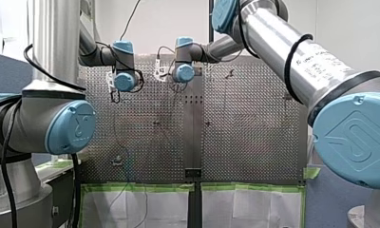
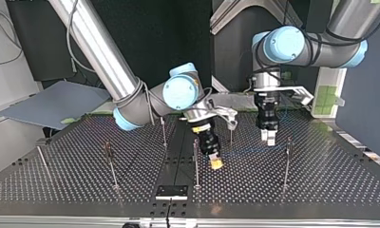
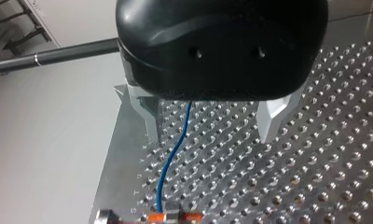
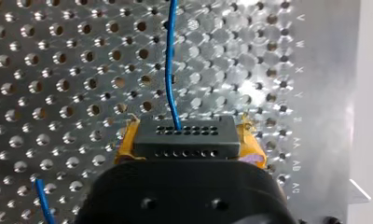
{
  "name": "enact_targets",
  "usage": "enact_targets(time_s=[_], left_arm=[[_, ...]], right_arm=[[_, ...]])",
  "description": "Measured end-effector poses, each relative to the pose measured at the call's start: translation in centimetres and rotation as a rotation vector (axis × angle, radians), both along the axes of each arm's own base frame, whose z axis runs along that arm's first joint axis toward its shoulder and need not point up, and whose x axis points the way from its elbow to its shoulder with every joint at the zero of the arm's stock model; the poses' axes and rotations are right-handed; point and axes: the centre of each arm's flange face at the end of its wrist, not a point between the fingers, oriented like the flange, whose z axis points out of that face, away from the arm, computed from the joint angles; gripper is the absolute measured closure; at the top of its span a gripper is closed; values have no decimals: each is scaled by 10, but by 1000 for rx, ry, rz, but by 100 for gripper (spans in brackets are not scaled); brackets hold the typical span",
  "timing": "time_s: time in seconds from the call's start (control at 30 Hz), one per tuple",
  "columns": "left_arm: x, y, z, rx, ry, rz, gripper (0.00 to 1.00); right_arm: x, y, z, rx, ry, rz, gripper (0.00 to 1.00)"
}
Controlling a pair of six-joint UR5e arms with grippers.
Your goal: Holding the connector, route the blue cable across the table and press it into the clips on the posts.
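Here the dark connector (image 4: pixel 183 135) sits clamped between the yellow pads (image 4: pixel 124 145) of my right gripper (image 2: pixel 216 163), its blue cable (image 4: pixel 169 70) running out over the perforated table (image 4: pixel 58 79) and beneath my left gripper (image 3: pixel 210 133), whose fingers (image 3: pixel 271 121) stand spread apart, clear of it.

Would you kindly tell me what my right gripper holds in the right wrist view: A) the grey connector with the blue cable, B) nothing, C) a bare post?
A: the connector sits clamped between the yellow-padded fingers of my right gripper, and the blue cable leaves its face.
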Motion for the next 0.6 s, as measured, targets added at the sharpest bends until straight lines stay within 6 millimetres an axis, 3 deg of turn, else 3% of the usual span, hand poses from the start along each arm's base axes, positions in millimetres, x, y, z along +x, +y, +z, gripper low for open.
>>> enact_targets(time_s=[0.17, 0.6], left_arm=[[4, 0, 5, -2, -15, 5, 0], [14, -1, 6, -3, -22, 8, 0]], right_arm=[[1, 1, 4, 2, 1, 2, 100], [8, 1, -25, 35, 35, 4, 100]])
